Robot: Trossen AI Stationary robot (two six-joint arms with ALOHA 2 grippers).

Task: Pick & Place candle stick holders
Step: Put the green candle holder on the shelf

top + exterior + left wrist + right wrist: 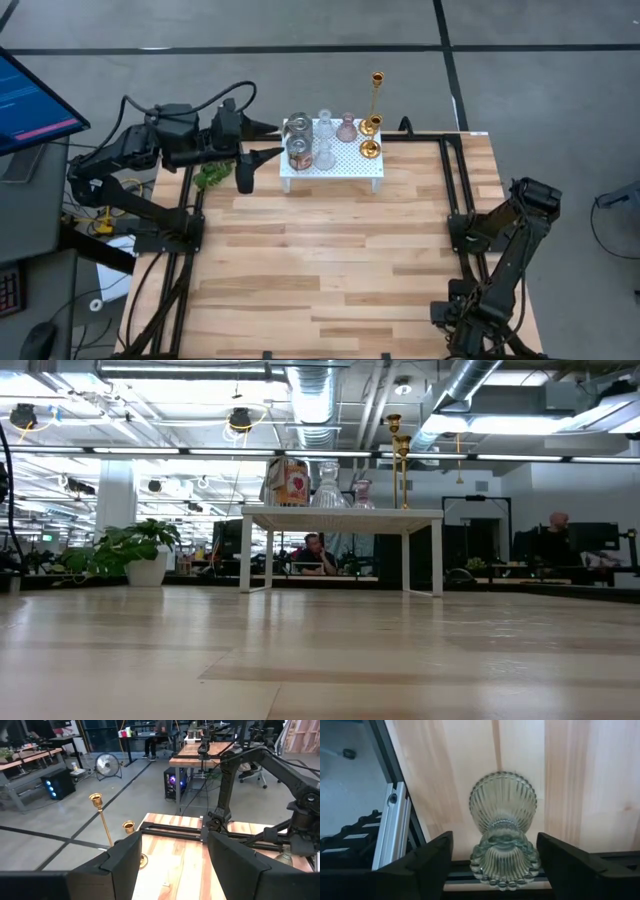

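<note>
Plainly little of the job shows as done. From above, the two gold candle stick holders (371, 125) both stand at one end of the small white stand (333, 172) at the far edge of the worktop (330, 270): the tall one at the stand's back corner, the shorter one just in front of it. They share the stand with the tin cans (298, 143) and the glass vases (325, 127). The left claw (275, 139) hovers just beside the opposite end of the stand, next to the cans, with nothing in it, while the right arm (510, 225) is folded back at the worktop's right edge. From table height, the gold stems rise above the stand's top beside the vases and a can, and no claw shows. Past the left wrist, the left claw's fingers (120, 862) are spread wide on empty air, and the gold holders sit beyond them, untouched. Past the right wrist, the right claw (495, 855) is spread to either side of a ribbed clear glass piece (504, 815) standing on the worktop by the rail (not one of the gold ones, and I cannot tell whether it counts). It is not yet pinched. My judgement is that every gold holder is left to pick and place.
</note>
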